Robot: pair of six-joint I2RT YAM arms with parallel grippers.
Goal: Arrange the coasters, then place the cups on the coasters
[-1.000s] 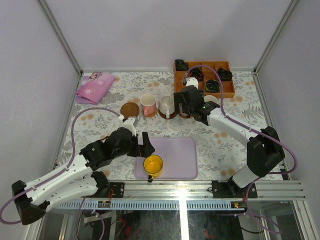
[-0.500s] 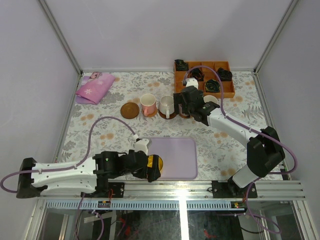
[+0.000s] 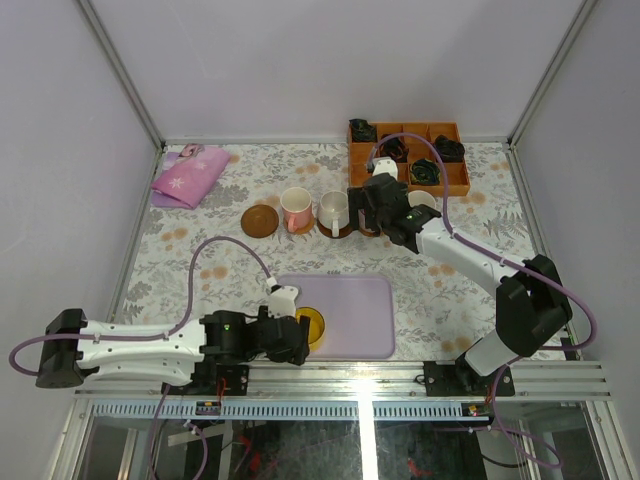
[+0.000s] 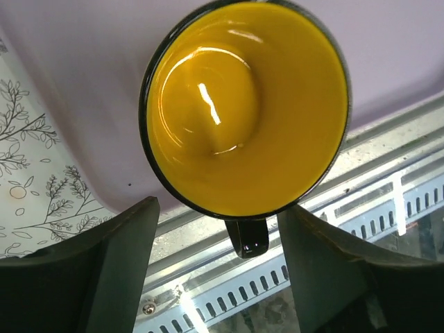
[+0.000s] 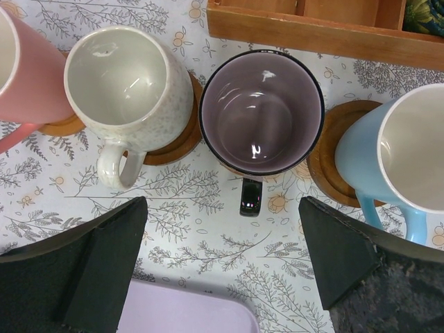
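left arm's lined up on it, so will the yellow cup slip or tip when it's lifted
Probably rigid: the yellow cup looks like glazed ceramic. Its glossy surface may be slippery, so the left pincer straddling it needs a firm squeeze. The handle sticks out on one side, so it could twist if gripped off-centre.

This is a robotics lab test cell, not a home: plain white panel walls [image 3: 330, 70] meet at bare metal corner posts [image 3: 122, 75], and two robot arms, left [image 3: 140, 345] and right [image 3: 460, 255], are bolted to a slotted aluminium rail [image 3: 400, 381] with lavender cables [image 3: 192, 262] looping loose. The floral tablecloth [image 3: 200, 290], cups [image 3: 297, 208] and coasters [image 3: 260, 220] read as household props laid out on a workbench.
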